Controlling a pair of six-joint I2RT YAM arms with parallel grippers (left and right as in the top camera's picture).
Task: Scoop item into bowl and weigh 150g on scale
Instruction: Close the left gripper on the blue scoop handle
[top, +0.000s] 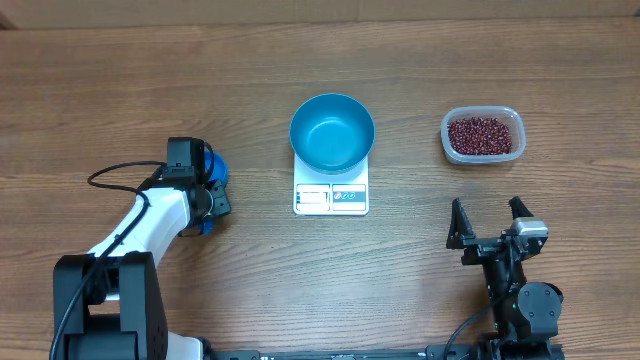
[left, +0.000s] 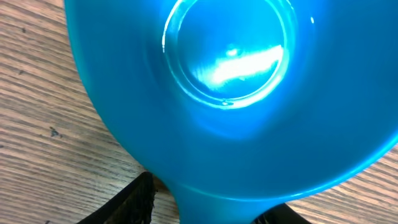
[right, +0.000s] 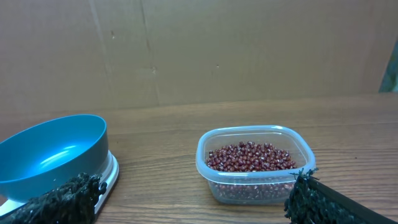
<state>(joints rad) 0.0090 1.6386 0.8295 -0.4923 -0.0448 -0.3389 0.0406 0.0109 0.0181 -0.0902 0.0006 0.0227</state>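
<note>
We couldn't tell whether the left gripper (top: 212, 200) held the scoop (left: 230, 93) firmly; lifting might drop it. The right gripper (top: 487, 208) stood wide.

Robot test bench: wood-grain table (top: 150, 90), cardboard backdrop (right: 249, 50).

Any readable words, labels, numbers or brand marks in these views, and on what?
None can be read.
The small flat white rectangular scale has a display and printed button labels along its front edge, all too small to read from overhead.
The round teal-blue bowl and clear plastic tub show no markings.
</note>
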